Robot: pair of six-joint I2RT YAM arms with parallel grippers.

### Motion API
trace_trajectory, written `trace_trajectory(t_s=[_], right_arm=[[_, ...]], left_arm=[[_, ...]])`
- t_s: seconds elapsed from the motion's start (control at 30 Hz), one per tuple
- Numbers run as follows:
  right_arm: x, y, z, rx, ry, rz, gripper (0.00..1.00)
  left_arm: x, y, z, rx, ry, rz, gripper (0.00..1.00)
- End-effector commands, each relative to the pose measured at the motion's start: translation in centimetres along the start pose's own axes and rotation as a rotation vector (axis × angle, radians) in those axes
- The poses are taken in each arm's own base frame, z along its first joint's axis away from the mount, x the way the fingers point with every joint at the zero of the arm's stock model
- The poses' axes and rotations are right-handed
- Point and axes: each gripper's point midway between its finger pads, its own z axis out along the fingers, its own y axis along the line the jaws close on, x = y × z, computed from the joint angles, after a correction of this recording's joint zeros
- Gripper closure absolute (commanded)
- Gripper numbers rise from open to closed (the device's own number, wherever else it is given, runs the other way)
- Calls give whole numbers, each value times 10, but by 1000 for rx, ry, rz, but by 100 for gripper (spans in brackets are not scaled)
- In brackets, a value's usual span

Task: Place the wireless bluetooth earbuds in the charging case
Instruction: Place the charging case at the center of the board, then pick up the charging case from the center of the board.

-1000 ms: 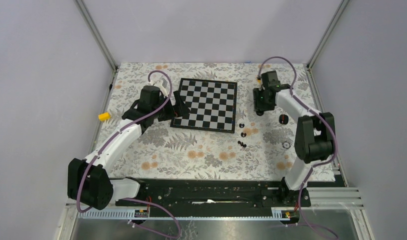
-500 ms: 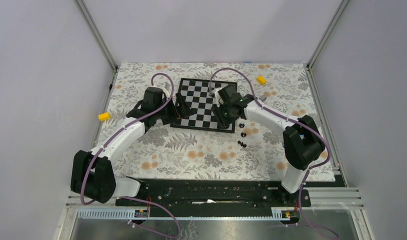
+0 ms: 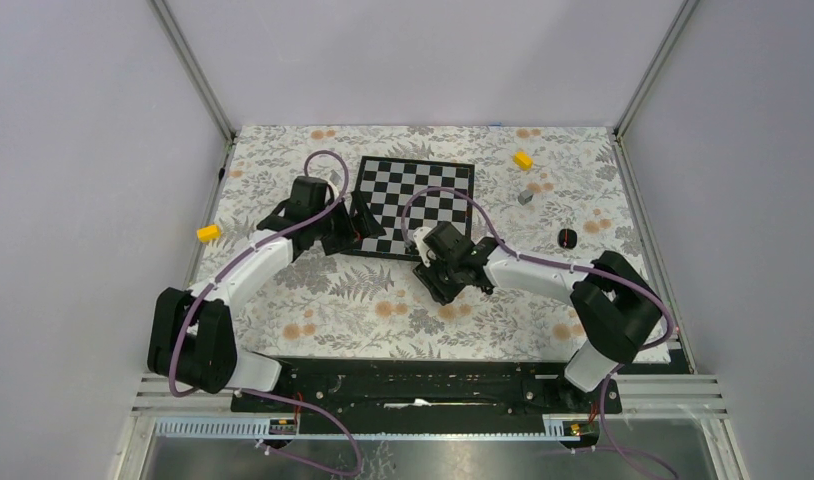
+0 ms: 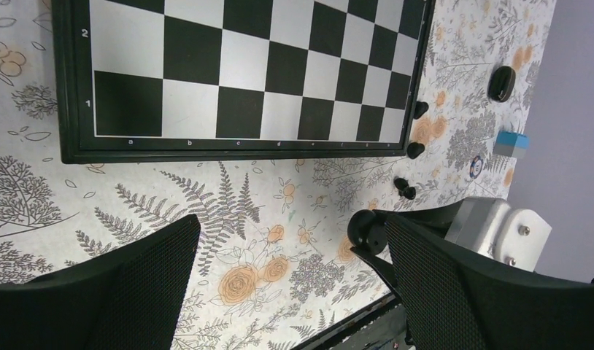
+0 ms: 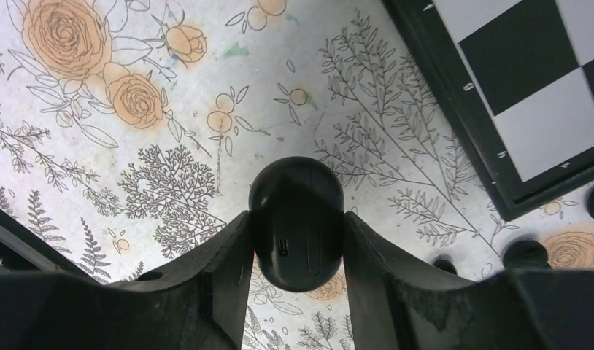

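My right gripper (image 5: 296,220) is shut on the charging case (image 5: 296,195), a black rounded pebble that looks closed. In the top view this gripper (image 3: 440,279) sits over the floral cloth just in front of the chessboard's near right corner and hides the case. Several tiny black earbuds (image 4: 414,150) lie on the cloth off that corner. Some also show in the right wrist view (image 5: 525,252), just right of my fingers. My left gripper (image 4: 294,284) is open and empty, above the cloth by the board's near left corner (image 3: 349,228).
The chessboard (image 3: 423,178) lies at the back middle. Another small black oval object (image 3: 569,237) lies to its right. A grey cube (image 3: 525,196) and a yellow block (image 3: 523,159) lie at the back right. A second yellow block (image 3: 208,233) is at the left edge.
My right arm swung from the right of the chessboard to the cloth in front of the board's near right corner. It now covers the earbuds in the top view. The left gripper shifted slightly.
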Motion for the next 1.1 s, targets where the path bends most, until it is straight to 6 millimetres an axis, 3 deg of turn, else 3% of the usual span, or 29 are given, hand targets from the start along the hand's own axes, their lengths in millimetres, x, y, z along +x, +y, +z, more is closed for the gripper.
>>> trace_trajectory(t_s=[0.0, 0.27, 0.4, 0.63, 0.9, 1.07], right_arm=[[-15, 6, 1, 14, -98, 3, 54], [-1, 17, 12, 6, -72, 21, 23], [4, 13, 4, 37, -99, 76, 17], [19, -9, -9, 175, -138, 205, 17], [32, -28, -19, 247, -152, 366, 18], [24, -47, -38, 212, -235, 641, 24]], left_arm=[[1, -6, 4, 39, 25, -6, 1], [14, -4, 10, 45, 48, -13, 1], [24, -5, 11, 35, 59, 11, 1], [45, -9, 19, 70, 120, 40, 1], [55, -16, 24, 91, 158, 73, 1], [56, -17, 25, 94, 163, 63, 1]])
